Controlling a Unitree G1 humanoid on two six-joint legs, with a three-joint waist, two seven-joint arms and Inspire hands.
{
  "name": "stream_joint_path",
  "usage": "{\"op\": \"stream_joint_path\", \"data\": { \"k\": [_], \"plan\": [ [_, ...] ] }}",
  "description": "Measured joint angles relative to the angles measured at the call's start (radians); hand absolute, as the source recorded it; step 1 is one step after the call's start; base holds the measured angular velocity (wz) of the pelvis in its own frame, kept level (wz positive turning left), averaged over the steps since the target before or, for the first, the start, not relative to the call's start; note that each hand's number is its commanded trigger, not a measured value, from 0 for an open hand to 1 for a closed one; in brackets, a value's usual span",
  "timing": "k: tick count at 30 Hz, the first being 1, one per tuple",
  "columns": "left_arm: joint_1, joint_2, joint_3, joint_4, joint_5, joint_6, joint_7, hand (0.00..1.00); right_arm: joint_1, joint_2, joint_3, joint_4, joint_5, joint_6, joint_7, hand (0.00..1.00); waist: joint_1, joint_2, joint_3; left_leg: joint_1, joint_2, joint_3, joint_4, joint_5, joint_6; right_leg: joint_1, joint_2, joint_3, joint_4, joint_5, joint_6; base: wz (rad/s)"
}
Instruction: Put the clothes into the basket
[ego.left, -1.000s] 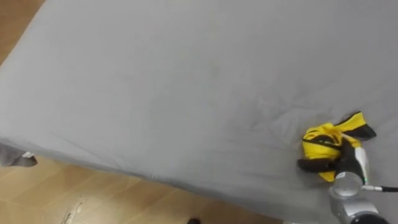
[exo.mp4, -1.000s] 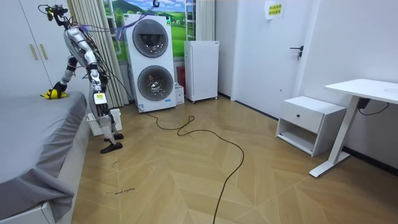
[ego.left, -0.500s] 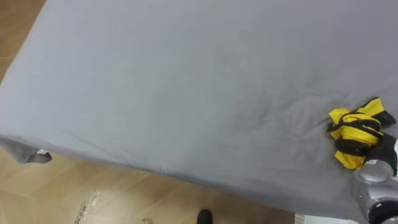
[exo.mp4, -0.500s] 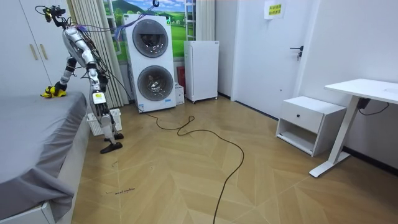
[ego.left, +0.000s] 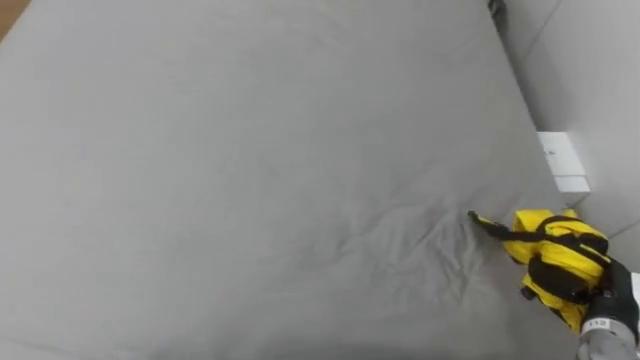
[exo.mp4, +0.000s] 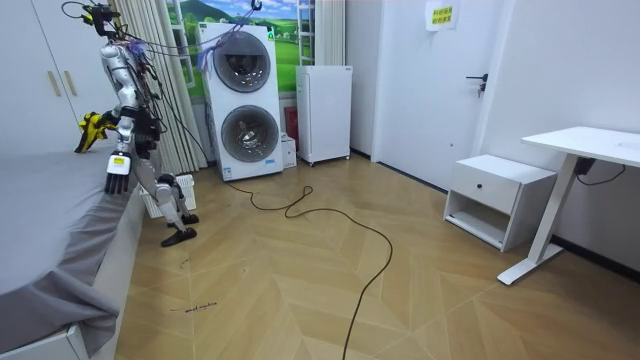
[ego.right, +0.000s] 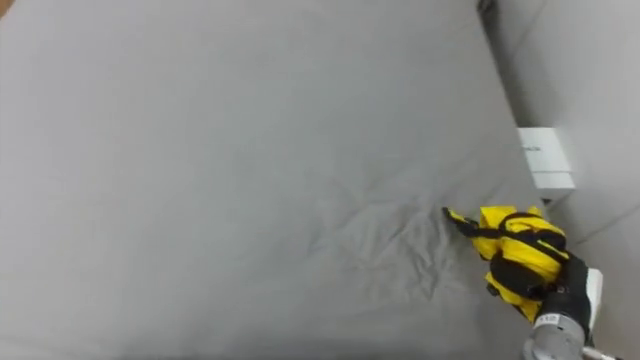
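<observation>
Starting nearest the camera in the left eye view, you have the right robot hand at the lower right corner, its fingers curled round a yellow and black garment. A dark strap of the garment trails out toward the view's left. Under and beyond it lies the grey bed, its sheet creased just beside the garment and smooth farther off. Past the bed's far right edge sits a small white box.

From the room view you can confirm that the robot stands at the bed's side, on the wooden floor, with the garment raised a little clear of the sheet. The left robot hand hangs over the bed's edge, fingers straight and pointing down, holding nothing. Behind the robot hangs a curtain, and farther back stands a stacked washer and dryer.
</observation>
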Motion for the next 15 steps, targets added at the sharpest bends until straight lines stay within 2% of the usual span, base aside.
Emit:
{"op": "stream_joint_path", "data": {
  "k": [2,5,7,10,13,15],
  "plan": [
    [0.030,-0.004,0.032,-0.001,0.011,0.001,-0.018,0.00,0.015,0.004,-0.045,-0.035,0.001,0.002,0.005,1.00,-0.014,-0.003,0.0007,0.027,0.003,0.020,-0.004,-0.003,-0.001,0.012,0.005,0.033,0.000,-0.001,-0.001,-0.38],
    [0.036,-0.003,0.032,-0.001,0.019,0.010,-0.015,0.00,0.023,0.007,-0.057,-0.068,0.009,0.002,0.005,1.00,-0.030,-0.007,0.0024,0.040,0.009,0.032,-0.004,-0.009,-0.004,0.013,0.010,0.052,-0.001,-0.001,-0.001,-0.27],
    [0.032,-0.003,0.032,0.000,0.022,0.041,-0.010,0.00,0.030,0.016,-0.058,-0.085,0.009,0.002,0.009,1.00,-0.053,-0.007,0.0038,0.043,0.017,0.036,-0.004,-0.022,-0.009,0.009,0.022,0.071,-0.003,-0.001,-0.001,-0.20],
    [0.041,-0.002,0.033,-0.001,0.026,0.062,-0.008,0.00,0.069,0.031,-0.066,-0.085,0.009,0.012,0.008,1.00,-0.056,0.010,0.0056,0.059,0.028,0.048,-0.010,-0.047,-0.006,0.005,0.039,0.105,-0.001,0.001,0.001,-0.33],
    [0.048,-0.004,0.043,-0.001,0.049,0.093,-0.009,0.00,0.107,0.051,-0.083,-0.086,0.007,0.042,0.008,1.00,-0.069,0.022,0.0054,0.065,0.033,0.083,-0.014,-0.052,-0.006,-0.006,0.045,0.132,0.002,0.008,0.001,-0.35],
    [0.048,-0.005,0.059,0.000,0.066,0.117,-0.012,0.00,0.108,0.067,-0.111,-0.077,0.008,0.045,0.010,1.00,-0.084,0.029,0.0091,0.067,0.036,0.111,-0.016,-0.053,-0.007,-0.021,0.052,0.159,0.017,0.012,0.002,-0.36]
  ]
}}
